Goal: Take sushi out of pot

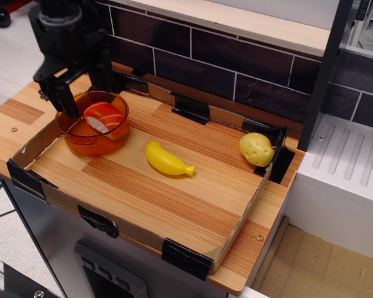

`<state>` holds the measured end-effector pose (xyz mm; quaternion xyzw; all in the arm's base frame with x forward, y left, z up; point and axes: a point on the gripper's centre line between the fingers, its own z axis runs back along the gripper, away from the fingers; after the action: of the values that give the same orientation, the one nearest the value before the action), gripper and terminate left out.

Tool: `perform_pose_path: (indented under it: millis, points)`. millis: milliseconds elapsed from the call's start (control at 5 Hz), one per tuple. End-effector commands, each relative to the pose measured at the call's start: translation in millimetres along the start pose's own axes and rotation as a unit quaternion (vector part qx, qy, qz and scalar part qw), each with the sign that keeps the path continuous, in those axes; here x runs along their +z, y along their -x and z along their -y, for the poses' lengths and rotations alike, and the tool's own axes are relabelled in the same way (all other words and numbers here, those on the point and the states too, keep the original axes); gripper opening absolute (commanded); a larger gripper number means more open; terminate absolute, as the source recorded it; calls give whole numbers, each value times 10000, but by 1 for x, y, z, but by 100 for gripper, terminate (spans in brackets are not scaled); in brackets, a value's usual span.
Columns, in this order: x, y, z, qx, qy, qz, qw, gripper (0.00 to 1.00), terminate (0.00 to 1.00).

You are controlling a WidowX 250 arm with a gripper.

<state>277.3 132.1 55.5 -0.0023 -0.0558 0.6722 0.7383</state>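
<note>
The small toy salmon sushi point(104, 117), orange-red on top with white stripes over a white block base, lies tilted inside the round translucent amber plastic pot point(93, 140). The pot stands near the rear left corner of the wooden desk point(174, 205), within a low cardboard border point(233, 233) fixed at intervals with black tape. The sushi leans toward the pot's right wall, its white base showing on the lower left side; it has not been removed.

The black gripper point(81, 84) hangs over the pot's rear left rim. One finger point(65, 98) reaches down to the rim on the left side; a second dark finger stands behind the pot to the right. The jaws appear spread wide, roughly to either side of the pot's back half, and hold nothing. The gripper sits slightly left and rearward of the sushi, not squarely over it. In my judgement this is an approach position, and the arm needs to shift right and forward before descending, otherwise the left finger may strike the pot rim.

A yellow plastic toy banana point(168, 160) lies near the desk centre, well apart from the pot. A yellow lumpy toy potato point(256, 149) rests against the border at the right edge. Neither obstructs the approach.
</note>
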Motion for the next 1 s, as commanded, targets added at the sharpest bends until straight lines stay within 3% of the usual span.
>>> perform_pose_path:
  millis: [0, 400, 800]
  points:
    - [-10, 8, -2, -180, 146, 111, 9997, 100, 0]
    - [-24, 9, 1, -68, 356, 259, 9990, 100, 0]
    - [-30, 11, 0, -87, 257, 318, 9991, 100, 0]
